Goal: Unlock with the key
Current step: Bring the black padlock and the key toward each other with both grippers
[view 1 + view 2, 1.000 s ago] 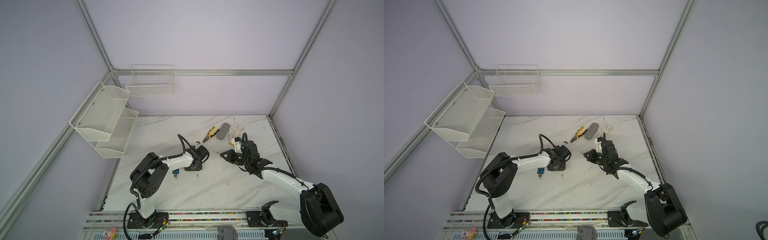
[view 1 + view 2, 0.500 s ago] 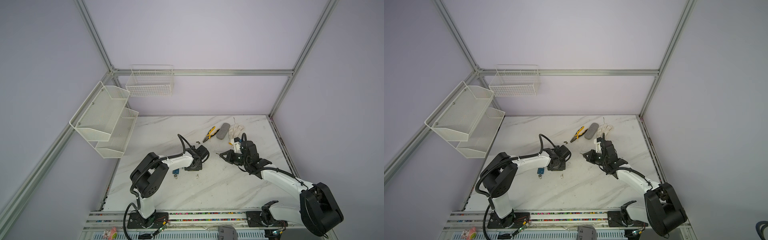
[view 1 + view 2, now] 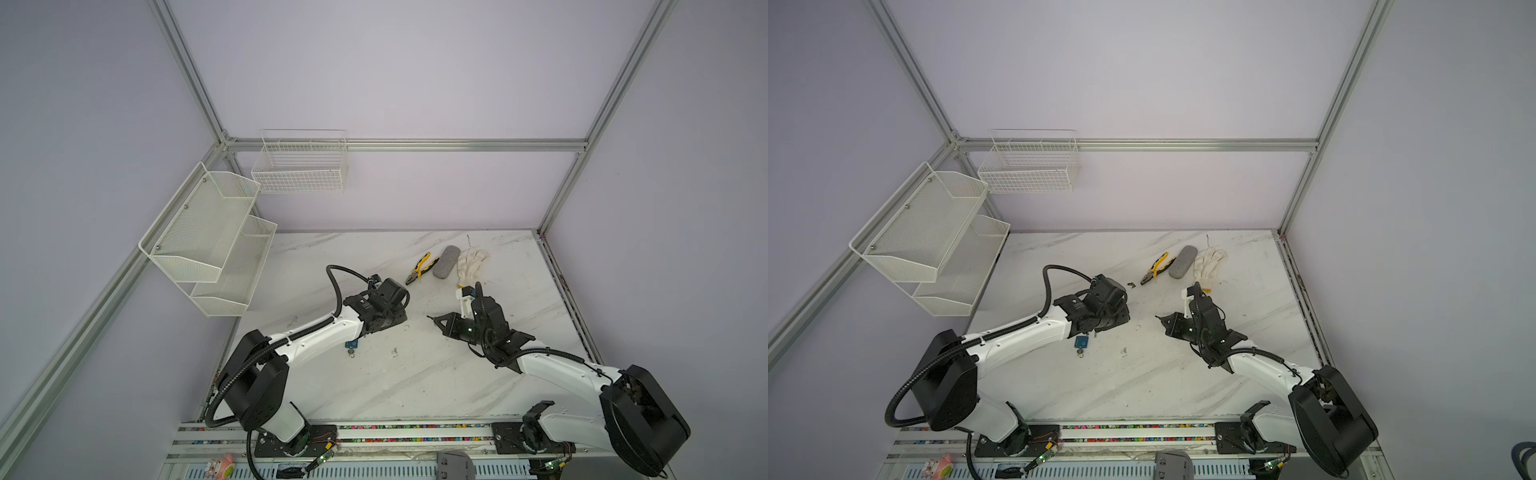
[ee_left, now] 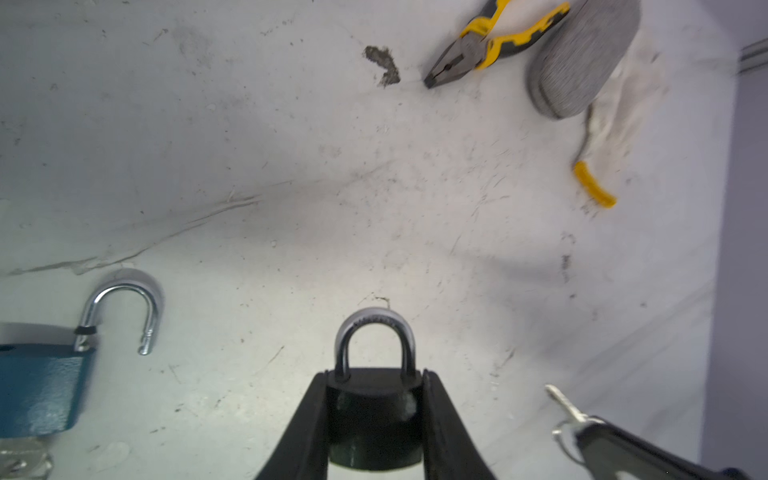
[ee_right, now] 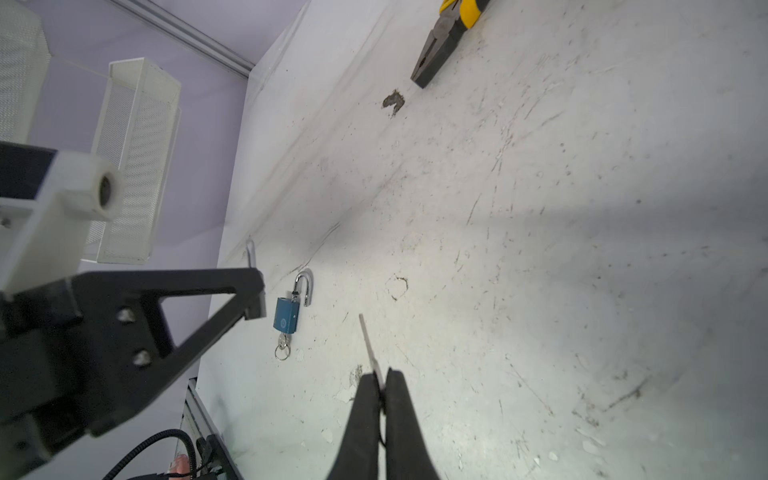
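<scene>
In a top view: one blue padlock (image 3: 352, 344), shackle open, lies at eight o'clock from the right gripper (image 3: 437, 321), and one pliers (image 3: 422, 268) at twelve. Left wrist: the left gripper (image 4: 376, 376) narrowly clamps one black padlock (image 4: 374, 424). Right wrist: the right gripper pinches one key (image 5: 368, 345); the blue padlock's emblem is unreadable.

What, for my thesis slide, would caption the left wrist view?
Left gripper clamps a shut black padlock, a key close by, an open blue padlock lying aside.

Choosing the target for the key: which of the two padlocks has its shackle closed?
The black padlock, clamped in the left gripper: both shackle legs sit in its body. The blue padlock on the table has its shackle sprung open.
</scene>
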Robot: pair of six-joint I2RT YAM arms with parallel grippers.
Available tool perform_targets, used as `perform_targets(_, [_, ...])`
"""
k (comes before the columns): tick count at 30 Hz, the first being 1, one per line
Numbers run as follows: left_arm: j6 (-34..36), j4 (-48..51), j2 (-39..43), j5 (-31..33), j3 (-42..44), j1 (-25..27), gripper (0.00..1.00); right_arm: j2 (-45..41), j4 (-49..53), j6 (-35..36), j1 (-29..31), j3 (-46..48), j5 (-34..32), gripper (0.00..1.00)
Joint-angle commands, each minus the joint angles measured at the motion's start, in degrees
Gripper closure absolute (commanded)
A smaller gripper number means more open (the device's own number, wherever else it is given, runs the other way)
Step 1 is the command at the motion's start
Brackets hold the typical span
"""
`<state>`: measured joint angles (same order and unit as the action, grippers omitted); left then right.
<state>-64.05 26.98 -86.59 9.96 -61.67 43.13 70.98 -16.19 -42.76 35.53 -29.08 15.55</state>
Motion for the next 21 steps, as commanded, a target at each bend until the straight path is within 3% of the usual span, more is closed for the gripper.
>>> perform_targets(1, [-10.73,-8.79,3.67,-1.7,4.22,-0.33,1.0,-1.11,-9.64,-3.12,3.63,1.78,-8.27,1.0])
perform_targets(8, [-19.45,-11.17,6.92,-1.4,5.42,-0.33,1.0,0.45,-18.8,-5.92,13.33,3.49,-22.3,1.0])
perform_targets(21, [-25.93,-9.77,6.08,-0.07,3.87,-0.07,1.0,6.43,-31.44,-7.89,23.25,4.07,-36.17,1.0])
